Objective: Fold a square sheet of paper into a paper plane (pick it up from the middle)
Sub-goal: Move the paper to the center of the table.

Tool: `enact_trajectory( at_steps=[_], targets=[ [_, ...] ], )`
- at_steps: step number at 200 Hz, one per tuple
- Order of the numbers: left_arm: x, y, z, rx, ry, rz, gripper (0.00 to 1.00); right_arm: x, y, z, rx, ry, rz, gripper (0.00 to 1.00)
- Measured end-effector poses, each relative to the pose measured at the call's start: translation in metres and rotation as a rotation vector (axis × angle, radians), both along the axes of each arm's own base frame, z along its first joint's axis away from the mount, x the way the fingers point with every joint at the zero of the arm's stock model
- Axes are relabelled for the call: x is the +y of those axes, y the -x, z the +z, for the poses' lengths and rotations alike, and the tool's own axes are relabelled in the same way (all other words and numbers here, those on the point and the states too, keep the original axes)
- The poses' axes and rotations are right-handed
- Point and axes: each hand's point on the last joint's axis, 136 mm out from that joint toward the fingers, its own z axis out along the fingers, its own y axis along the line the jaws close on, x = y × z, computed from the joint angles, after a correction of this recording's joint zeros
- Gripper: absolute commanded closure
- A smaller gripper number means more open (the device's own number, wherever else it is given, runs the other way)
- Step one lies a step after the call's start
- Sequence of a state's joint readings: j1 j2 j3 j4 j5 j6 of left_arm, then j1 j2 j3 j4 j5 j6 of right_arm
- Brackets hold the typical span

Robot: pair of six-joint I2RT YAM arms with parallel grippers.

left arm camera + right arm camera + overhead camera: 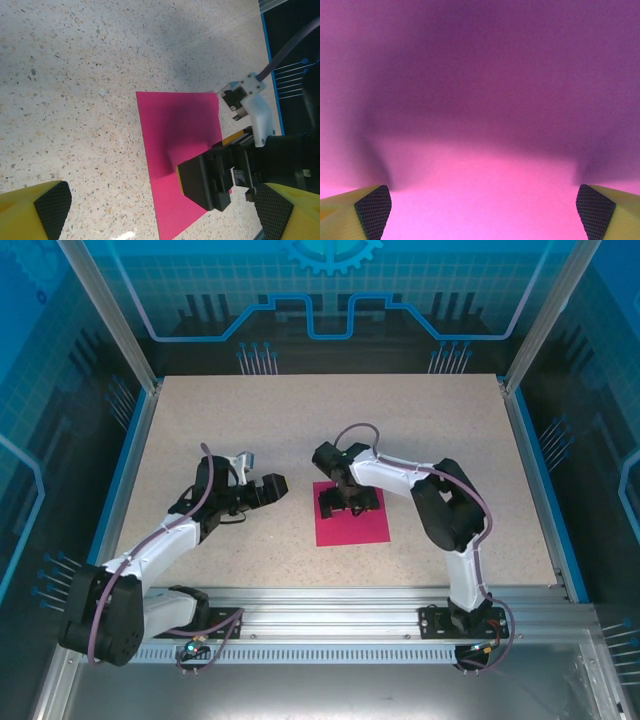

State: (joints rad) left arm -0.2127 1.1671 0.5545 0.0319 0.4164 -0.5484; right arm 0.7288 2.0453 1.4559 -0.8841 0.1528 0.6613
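The thin magenta-pink square sheet of paper (368,528) lies flat on the speckled beige tabletop (250,420), directly under the right hand (345,503). That hand stands on the sheet near its middle, a little toward the far edge. In the right wrist view its yellow, black-padded fingers (372,210) are spread wide, and their tips meet their own shadows on the paper. Nothing is pinched between them.

The left hand (268,490) hovers just beside the sheet's left edge, apart from it, with its fingers also spread wide.

The sheet is unfolded and smooth, with sharp straight edges and four clean corners. Being square, it has no long axis and no point. Its edges run nearly parallel to the tabletop's sides, turned only slightly.
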Motion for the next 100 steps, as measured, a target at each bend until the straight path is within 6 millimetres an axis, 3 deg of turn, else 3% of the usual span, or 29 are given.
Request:
enact_trajectory(
  at_steps=[100],
  targets=[
    [0.0000,0.0001,-0.0001,0.001,0.000,0.000,0.01,0.0024,0.0017,-0.0060,0.017,-0.011,-0.006,0.04]
  ],
)
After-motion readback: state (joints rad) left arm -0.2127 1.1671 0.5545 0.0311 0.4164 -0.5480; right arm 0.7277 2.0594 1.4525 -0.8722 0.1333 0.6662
